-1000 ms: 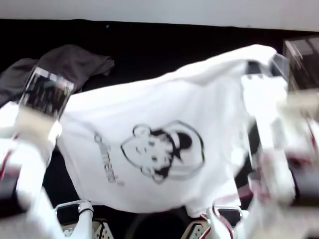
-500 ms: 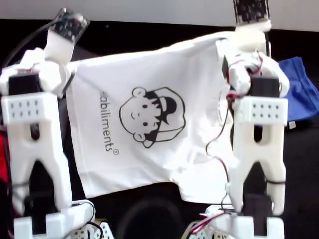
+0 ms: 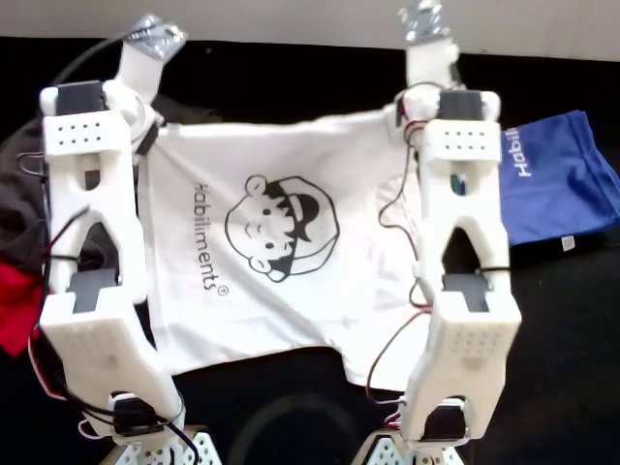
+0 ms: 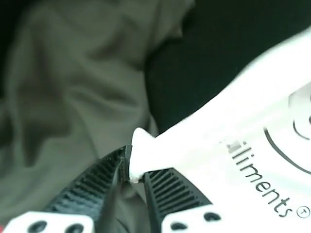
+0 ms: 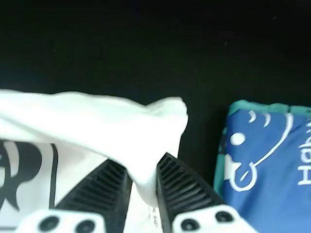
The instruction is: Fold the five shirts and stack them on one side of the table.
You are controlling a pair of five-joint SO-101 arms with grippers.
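While five garments show on the black tabletop [image 3: 291, 77], just one is held: the white printed shirt [image 3: 281, 262], spread at the centre between the two arms. The left hand [image 4: 136, 182] is pinched shut on its 11 o'clock corner and the right hand [image 5: 143, 187] is clamped on its 1 o'clock corner. One blue shirt [image 3: 557, 184] lies over a teal one at 3 o'clock, one grey shirt [image 3: 19, 208] at 9 o'clock, and one red garment [image 3: 15, 310] at 8 o'clock. Half a second earlier both arms stood higher with the white shirt hanging from them; now they are stretched out low and the shirt lies flatter.
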